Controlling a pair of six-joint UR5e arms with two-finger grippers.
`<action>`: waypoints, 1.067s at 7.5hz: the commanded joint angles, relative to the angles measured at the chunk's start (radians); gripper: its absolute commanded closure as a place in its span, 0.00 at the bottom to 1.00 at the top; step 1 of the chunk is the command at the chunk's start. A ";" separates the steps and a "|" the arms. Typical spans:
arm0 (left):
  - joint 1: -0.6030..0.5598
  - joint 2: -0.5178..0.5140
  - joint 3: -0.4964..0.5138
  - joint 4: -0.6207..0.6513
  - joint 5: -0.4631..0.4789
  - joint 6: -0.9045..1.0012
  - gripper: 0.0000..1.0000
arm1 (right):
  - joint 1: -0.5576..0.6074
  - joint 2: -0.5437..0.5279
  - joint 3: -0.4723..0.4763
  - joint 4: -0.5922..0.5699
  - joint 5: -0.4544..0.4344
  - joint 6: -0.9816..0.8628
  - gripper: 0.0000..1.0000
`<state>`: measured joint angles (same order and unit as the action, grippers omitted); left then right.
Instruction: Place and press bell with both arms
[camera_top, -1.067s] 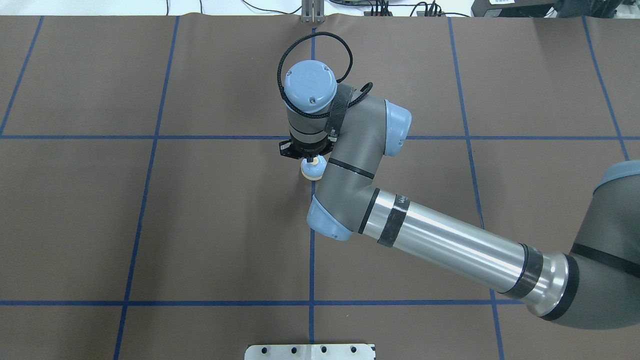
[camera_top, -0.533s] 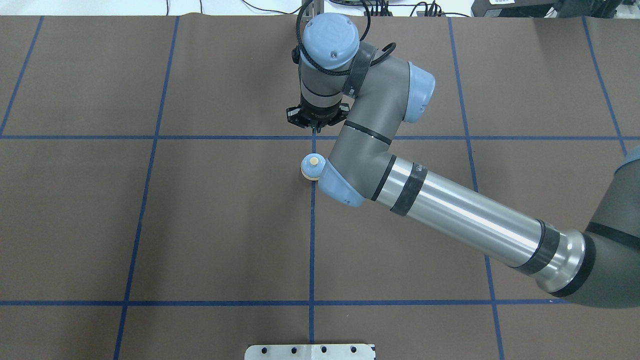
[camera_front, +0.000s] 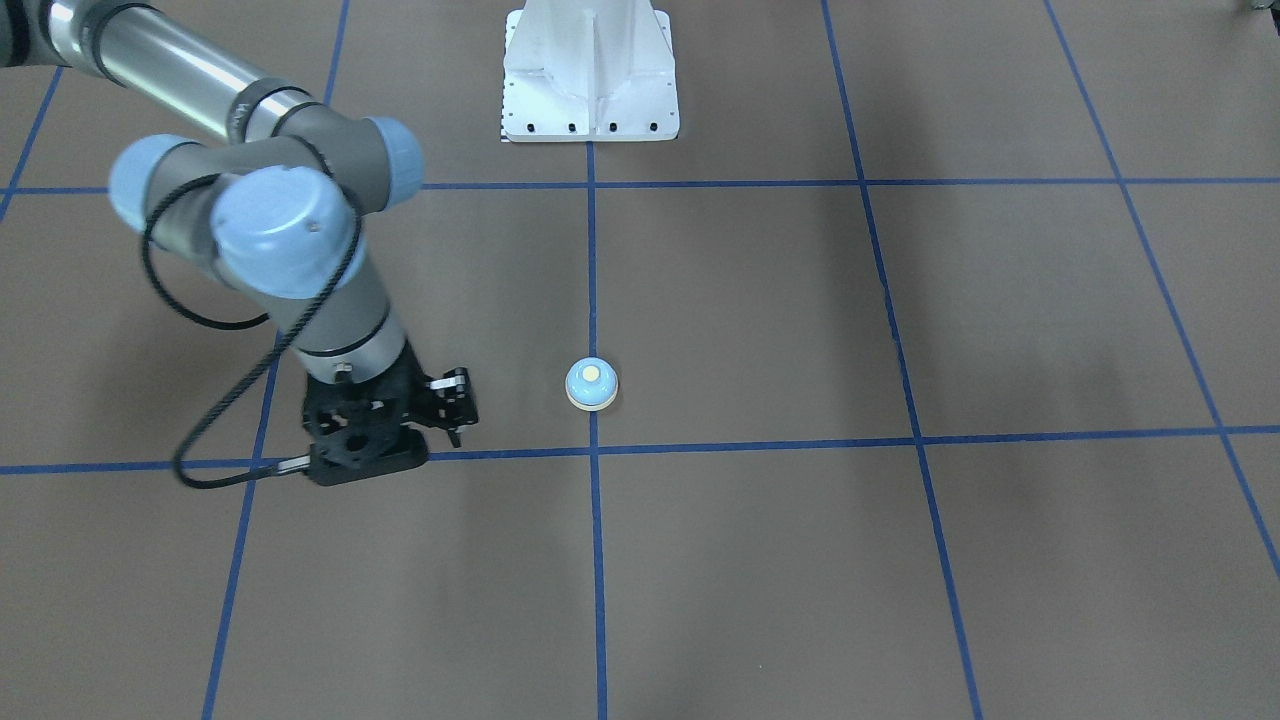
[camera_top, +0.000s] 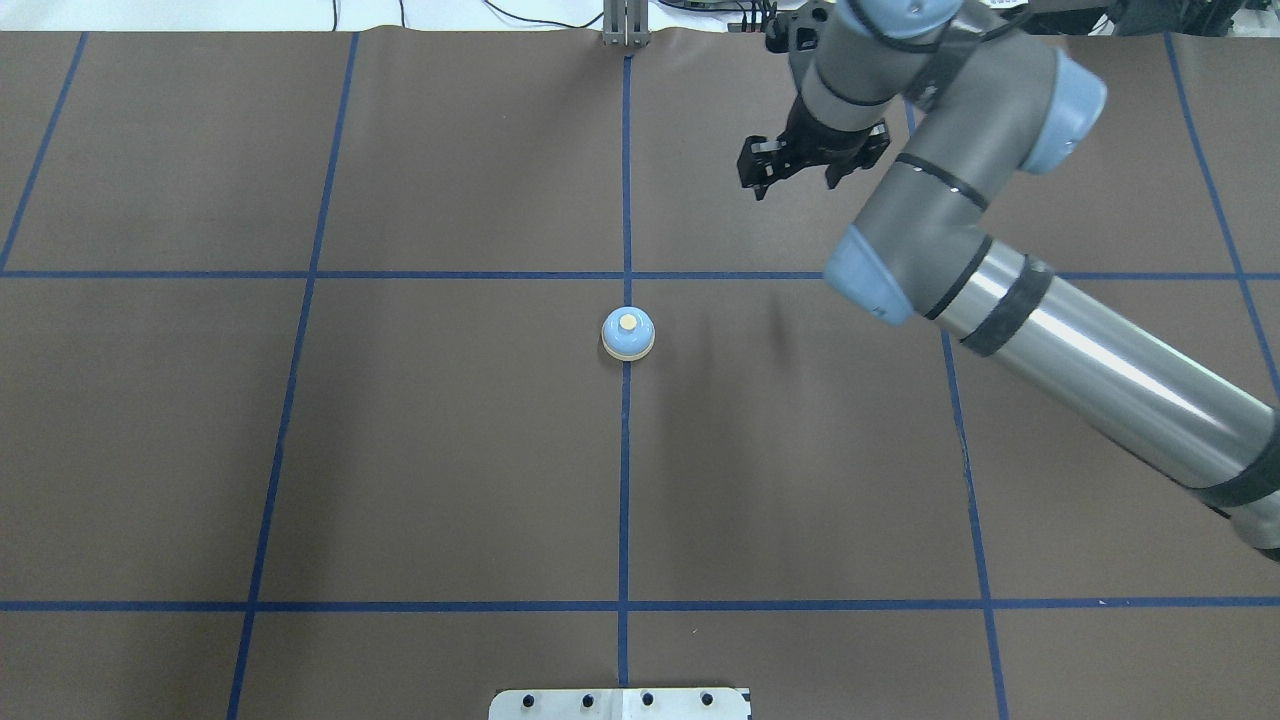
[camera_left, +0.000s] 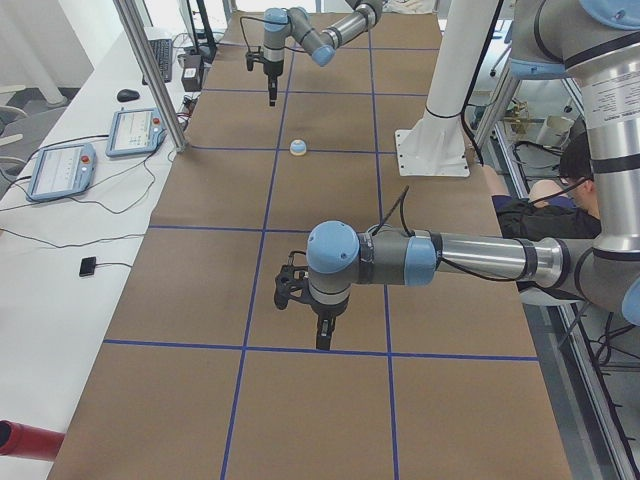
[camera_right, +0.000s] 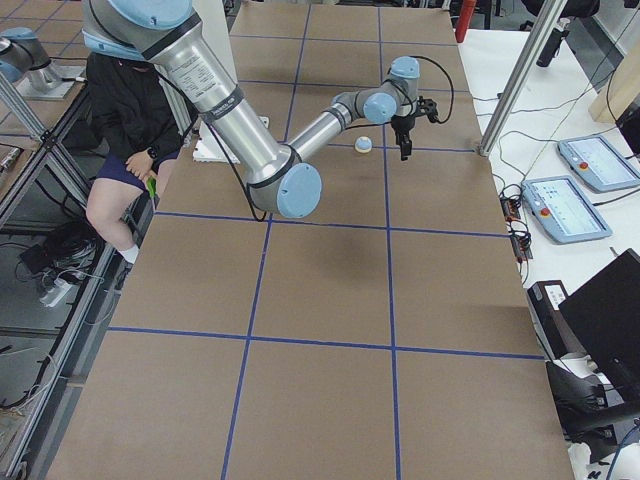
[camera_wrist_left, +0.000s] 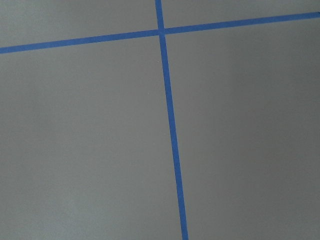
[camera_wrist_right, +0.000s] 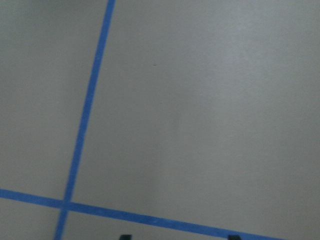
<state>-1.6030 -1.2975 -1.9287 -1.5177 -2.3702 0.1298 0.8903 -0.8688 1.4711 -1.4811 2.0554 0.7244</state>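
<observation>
The light-blue bell (camera_top: 628, 333) with its cream button stands alone on the brown mat, on the centre blue line; it also shows in the front view (camera_front: 591, 384). My right gripper (camera_top: 815, 165) hangs above the mat well off to the far right of the bell, touching nothing. In the front view (camera_front: 452, 425) it is left of the bell, and its fingers are open and empty. My left gripper (camera_left: 322, 338) shows only in the left side view, over the mat far from the bell. I cannot tell if it is open. Both wrist views show only mat and blue tape.
The white bolted pedestal (camera_front: 590, 70) stands at the robot's edge of the table. A metal post (camera_top: 625, 25) stands at the far edge. Teach pendants (camera_left: 135, 130) lie on the side bench. A seated person (camera_right: 125, 110) is beside the table.
My right gripper was down on the bell's button, then lifted off and swung away to the far right. The bell has stayed in place.
</observation>
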 joint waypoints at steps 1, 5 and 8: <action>0.000 0.004 -0.006 -0.041 0.006 0.002 0.00 | 0.172 -0.167 0.078 -0.002 0.116 -0.255 0.01; 0.002 -0.003 0.004 -0.041 0.005 0.004 0.00 | 0.433 -0.479 0.136 0.007 0.242 -0.720 0.01; 0.002 -0.006 0.007 -0.041 0.006 0.004 0.00 | 0.687 -0.680 0.162 -0.002 0.315 -0.988 0.01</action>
<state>-1.6015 -1.3019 -1.9228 -1.5585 -2.3641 0.1338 1.4699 -1.4676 1.6198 -1.4790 2.3510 -0.1832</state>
